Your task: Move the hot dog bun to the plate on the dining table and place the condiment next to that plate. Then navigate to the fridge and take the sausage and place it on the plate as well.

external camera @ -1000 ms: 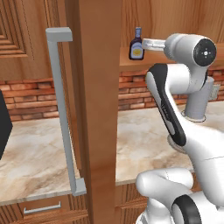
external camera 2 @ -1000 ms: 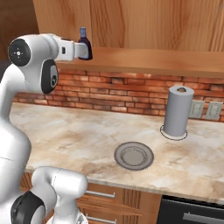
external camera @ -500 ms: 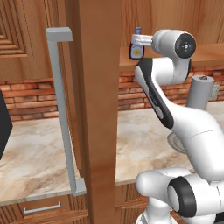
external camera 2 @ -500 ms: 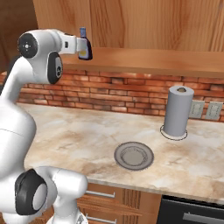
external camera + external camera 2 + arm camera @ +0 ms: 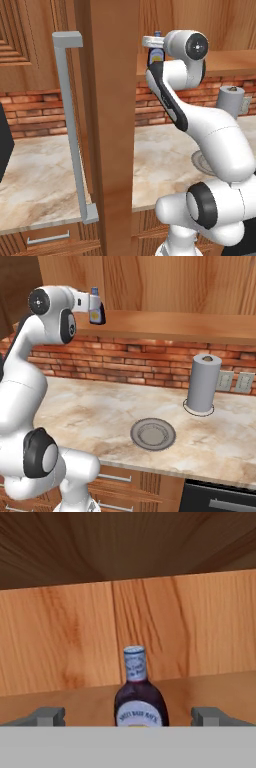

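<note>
Condiment: dark bottle [image 5: 138, 699] with a pale label and a blue-white cap, standing upright on the wooden shelf [image 5: 200, 323] above the brick wall, close to the shelf's wooden back panel.
Pincer: pincer [image 5: 129, 716] spread wide, one fingertip [image 5: 46, 716] on either side of the bottle and clear gaps both ways; nothing is held yet.
Arm: raised high and reaching level toward the bottle, the hand right at the bottle in the right base view [image 5: 96, 311].
Step, as I judge it: lining up on the bottle for the pick; bun and sausage come into it elsewhere.
Below the bottle: marble counter [image 5: 100, 406] with a plain grey round plate [image 5: 153, 434] and a grey paper-towel roll [image 5: 202, 384] off to one side.
Beside the bottle: wide wooden upright [image 5: 107, 125] with a long grey handle [image 5: 70, 130], near the arm in the left base view.
Risk, tipping: the bottle looks tall with a narrow neck; if one finger meets it first, it could topple or skid toward the back panel.
Risk, high grip: closing up at the neck rather than on the belly could let it swing or slip.
Risk, withdrawal: pulling out carelessly could clip the shelf edge or the upright and jar the bottle loose over the counter.
</note>
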{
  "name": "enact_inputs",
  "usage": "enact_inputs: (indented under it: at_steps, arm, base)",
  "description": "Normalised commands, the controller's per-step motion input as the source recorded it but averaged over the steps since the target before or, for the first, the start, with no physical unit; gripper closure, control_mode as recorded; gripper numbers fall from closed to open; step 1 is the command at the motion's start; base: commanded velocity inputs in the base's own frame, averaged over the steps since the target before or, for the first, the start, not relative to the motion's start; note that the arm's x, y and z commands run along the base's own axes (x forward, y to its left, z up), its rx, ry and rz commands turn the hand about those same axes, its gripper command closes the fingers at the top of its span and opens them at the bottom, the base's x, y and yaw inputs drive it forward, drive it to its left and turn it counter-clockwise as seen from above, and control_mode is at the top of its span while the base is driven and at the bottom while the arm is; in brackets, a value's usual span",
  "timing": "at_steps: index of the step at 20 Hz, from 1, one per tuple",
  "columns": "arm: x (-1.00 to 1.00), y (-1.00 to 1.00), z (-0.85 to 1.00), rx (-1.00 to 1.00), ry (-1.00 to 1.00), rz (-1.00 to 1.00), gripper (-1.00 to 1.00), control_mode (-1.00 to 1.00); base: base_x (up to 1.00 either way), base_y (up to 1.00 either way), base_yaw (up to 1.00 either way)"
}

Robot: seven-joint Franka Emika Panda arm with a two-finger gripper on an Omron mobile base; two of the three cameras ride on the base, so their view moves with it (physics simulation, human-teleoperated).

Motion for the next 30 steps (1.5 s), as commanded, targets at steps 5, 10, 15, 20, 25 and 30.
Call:
enact_inputs:
  at_steps: [5, 10, 15, 20, 25, 30]
  arm:
    - [0.06, -0.02, 0.20, 0.00, 0.04, -0.01, -1.00, -1.00]
    - [0.19, -0.17, 0.24, 0.00, 0.04, 0.00, -1.00, -1.00]
    - [0.41, -0.08, 0.04, -0.03, 0.09, -0.02, -1.00, -1.00]
    - [0.33, 0.00, -0.09, -0.07, 0.05, 0.00, -1.00, -1.00]
    - [0.22, 0.01, -0.08, -0.05, 0.00, 0.00, -1.00, -1.00]
    - [0.15, 0.02, -0.20, -0.05, 0.03, 0.00, -1.00, -1.00]
  base:
    - [0.00, 0.00, 0.00]
    - [0.00, 0.00, 0.00]
    - [0.00, 0.00, 0.00]
    - [0.00, 0.00, 0.00]
    - [0.00, 0.00, 0.00]
    - [0.00, 0.00, 0.00]
